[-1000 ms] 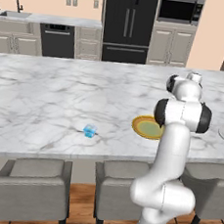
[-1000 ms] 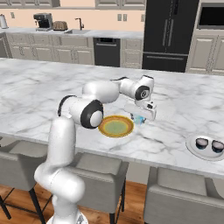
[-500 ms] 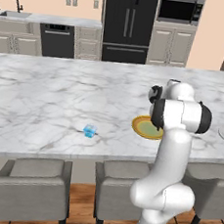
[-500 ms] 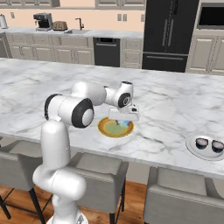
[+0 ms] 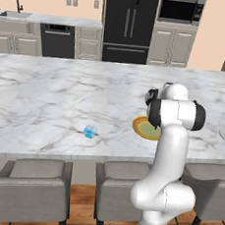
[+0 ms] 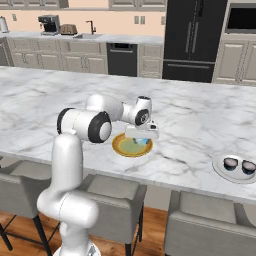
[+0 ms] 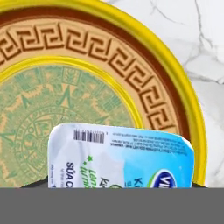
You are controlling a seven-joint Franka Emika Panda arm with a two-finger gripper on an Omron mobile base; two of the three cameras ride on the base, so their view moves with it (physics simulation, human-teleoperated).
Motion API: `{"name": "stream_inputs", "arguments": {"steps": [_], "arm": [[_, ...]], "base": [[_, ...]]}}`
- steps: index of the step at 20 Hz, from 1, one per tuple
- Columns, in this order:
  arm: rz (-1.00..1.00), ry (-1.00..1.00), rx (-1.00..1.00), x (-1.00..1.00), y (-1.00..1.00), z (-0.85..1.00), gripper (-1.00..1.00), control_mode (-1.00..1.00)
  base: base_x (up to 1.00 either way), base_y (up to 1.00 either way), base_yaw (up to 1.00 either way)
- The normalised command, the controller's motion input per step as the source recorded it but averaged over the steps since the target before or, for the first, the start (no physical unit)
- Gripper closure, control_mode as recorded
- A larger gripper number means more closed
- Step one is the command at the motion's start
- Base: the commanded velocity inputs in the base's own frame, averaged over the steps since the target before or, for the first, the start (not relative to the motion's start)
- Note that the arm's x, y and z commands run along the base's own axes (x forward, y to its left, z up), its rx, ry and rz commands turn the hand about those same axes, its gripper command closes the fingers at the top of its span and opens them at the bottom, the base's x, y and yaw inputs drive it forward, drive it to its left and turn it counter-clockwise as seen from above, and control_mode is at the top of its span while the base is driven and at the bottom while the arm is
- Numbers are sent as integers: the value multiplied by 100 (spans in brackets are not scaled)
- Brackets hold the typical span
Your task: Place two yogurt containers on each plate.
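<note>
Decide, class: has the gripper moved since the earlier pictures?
Yes. In the right base view the gripper, carrying a light-blue yogurt tub, has swung leftward from beside the yellow-rimmed plate to over it.

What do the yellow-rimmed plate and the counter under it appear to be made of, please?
The yellow-rimmed plate looks like glazed ceramic: a glossy yellow edge, a brown key-pattern band and a printed olive-green centre. It could also be painted plastic. The counter looks like polished marble, white with grey veins, though a rendered laminate would look the same.
</note>
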Motion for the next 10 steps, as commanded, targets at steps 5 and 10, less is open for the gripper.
{"name": "stream_inputs", "arguments": {"steps": [5, 10], "arm": [[0, 3, 0, 21, 0, -19, 100, -100], [0, 1, 0, 0, 0, 0, -100, -100]], "base": [[0, 0, 0], [0, 0, 0]]}}
